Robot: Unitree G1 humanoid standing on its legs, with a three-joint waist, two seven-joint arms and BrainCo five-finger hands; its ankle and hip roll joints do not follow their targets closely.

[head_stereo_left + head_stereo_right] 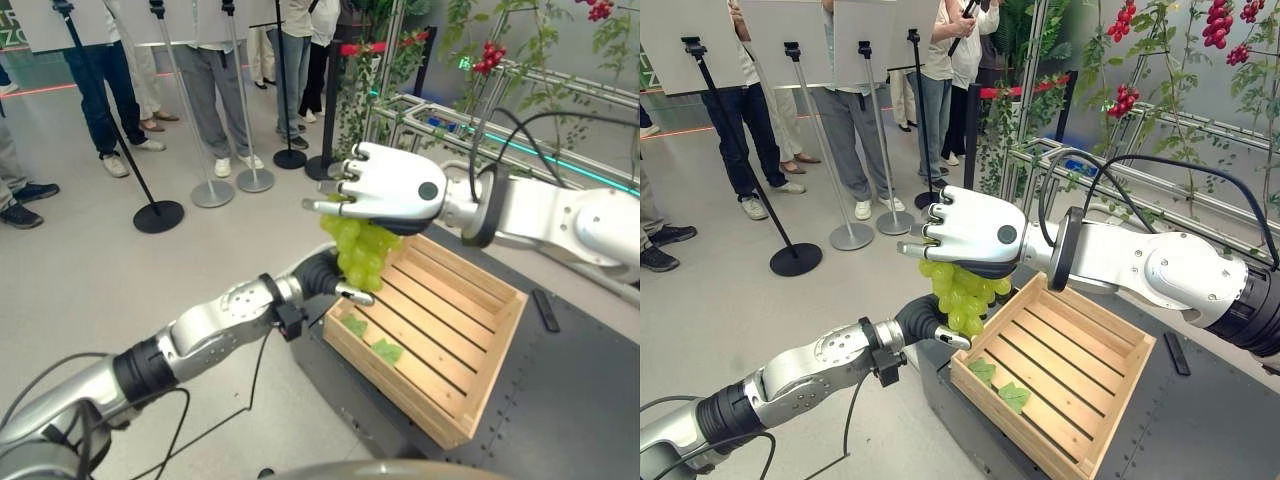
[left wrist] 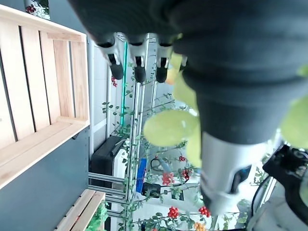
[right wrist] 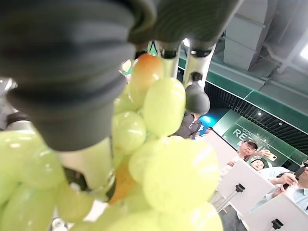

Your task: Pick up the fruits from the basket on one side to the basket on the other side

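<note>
A: Left eye view first: the right robot hand (image 1: 385, 188) hangs above the far left corner of the wooden crate (image 1: 440, 385), fingers curled round the top of a bunch of green grapes (image 1: 358, 248). The bunch dangles clear of the crate.

B: And the left robot hand (image 1: 335, 282)?

A: Right under the grapes, touching the bottom of the bunch, just at the crate's left edge. Its fingers stand open there. Two green leaves (image 1: 372, 338) lie on the crate's slats near its left wall. The crate sits on a dark counter (image 1: 570, 410).

B: Right eye view?

A: Same picture. Grapes (image 1: 960, 293) pinched under the right robot hand (image 1: 970, 232), the left robot hand (image 1: 936, 326) below them by the crate's (image 1: 1050, 440) near left corner. Beyond the crate, people (image 1: 855, 110) stand behind black barrier posts (image 1: 790, 160), and a metal frame with leafy vines and red berries (image 1: 1125, 100) runs along the crate's far side.

B: Left wrist view?

A: Fingers (image 2: 139, 65) reach out fairly straight past the dark cover, green grapes (image 2: 171, 127) right beside them, the crate's (image 2: 38, 96) slats off to one side. They are open.

B: Right wrist view?

A: Grapes (image 3: 163, 159) crowd the lens, pale green, one with an orange blush, pressed against the right robot hand's fingers (image 3: 195, 62). That hand has them gripped.
</note>
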